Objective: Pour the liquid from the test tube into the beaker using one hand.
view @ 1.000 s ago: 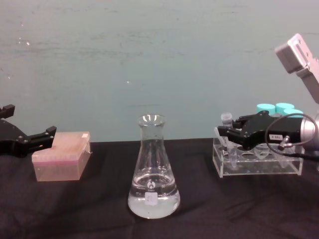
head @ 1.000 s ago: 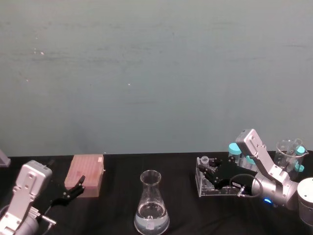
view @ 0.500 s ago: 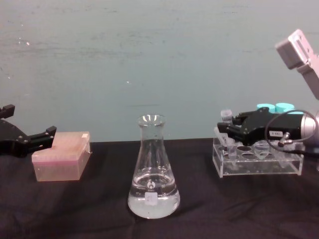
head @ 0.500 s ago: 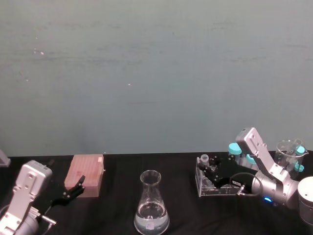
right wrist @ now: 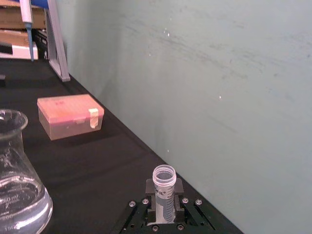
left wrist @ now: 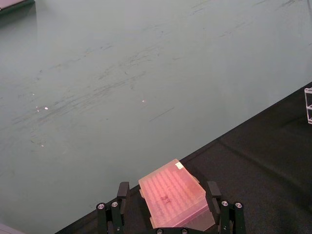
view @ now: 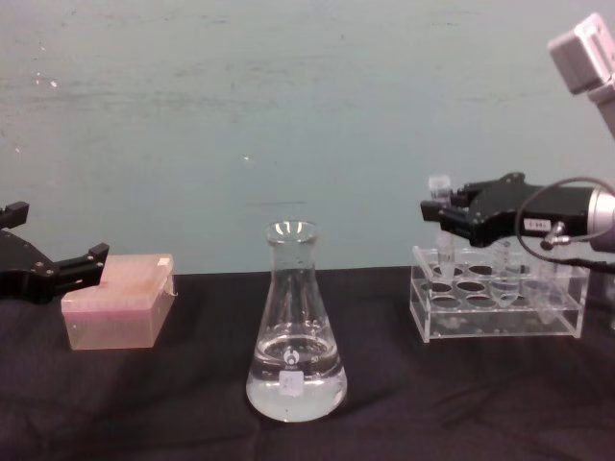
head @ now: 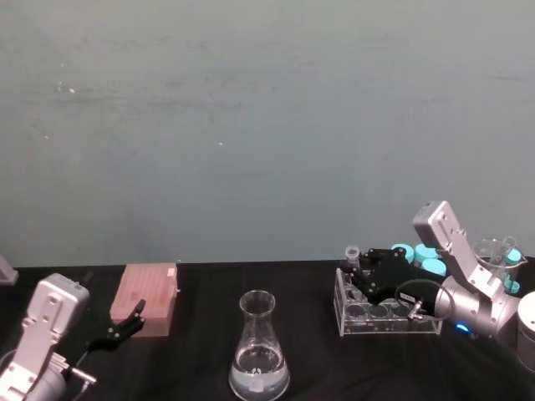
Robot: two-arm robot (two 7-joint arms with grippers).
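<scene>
**Right Gripper Holds Test Tube at the Rack, Flask Stands Well to Its Left**

The right gripper (view: pixel 441 207) is clamped on the small clear test tube (view: pixel 439 183), holding it upright over the left end of the clear acrylic rack (view: pixel 500 309) on the right of the black table (view: pixel 432 408). The tube's ringed rim stands proud above the black fingers. Its lower end hangs about level with the rack's top, and whether it is clear of the hole cannot be told. In the right wrist view the tube (right wrist: pixel 164 185) sits squarely between the two pads, mouth up (any liquid inside it cannot be made out).

The beaker (view: pixel 294 327), a tall conical flask with a small white label low down, stands upright near the middle of the table. It is closer to the robot than the rack and well apart from the tube. Clear liquid (view: pixel 295 394) fills its wide base.

Tubes with turquoise caps (head: pixel 422 255) stand in the right part of the rack.

At the left, the left gripper (left wrist: pixel 167 193) hangs idle with its fingers spread wide, just beside the near side of a closed pink box (view: pixel 120 312) and not touching it.
</scene>
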